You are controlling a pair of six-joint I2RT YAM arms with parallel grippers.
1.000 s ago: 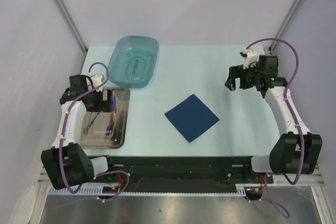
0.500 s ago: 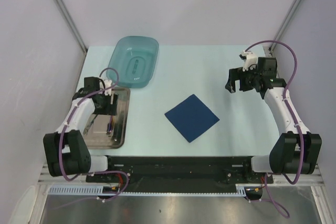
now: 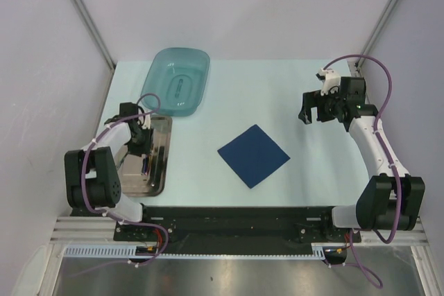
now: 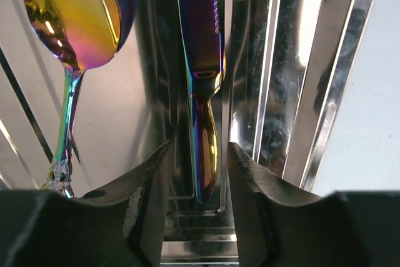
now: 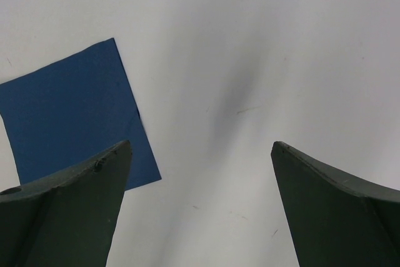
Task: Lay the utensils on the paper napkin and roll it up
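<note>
The utensils lie in a metal tray [image 3: 158, 179] at the left. In the left wrist view a knife [image 4: 201, 60] with an iridescent purple handle runs lengthwise beside a gold-bowled spoon [image 4: 75, 17]. My left gripper [image 4: 199, 149] is down in the tray with its fingers on either side of the knife handle's end, a narrow gap showing on each side. It shows in the top view as well, left gripper [image 3: 141, 136]. The navy paper napkin [image 3: 253, 155] lies flat mid-table, bare. My right gripper [image 3: 312, 110] hovers wide open to its right, holding nothing, with the napkin's corner [image 5: 69, 117] at its left.
A translucent teal tub [image 3: 177, 81] stands just behind the tray. The tray's raised walls [image 4: 300, 60] flank the knife. Grey walls close in the table on the left, right and back.
My left arm has dropped into the tray and its jaws have narrowed from wide open to a close straddle of the knife handle. The right arm has barely moved.
</note>
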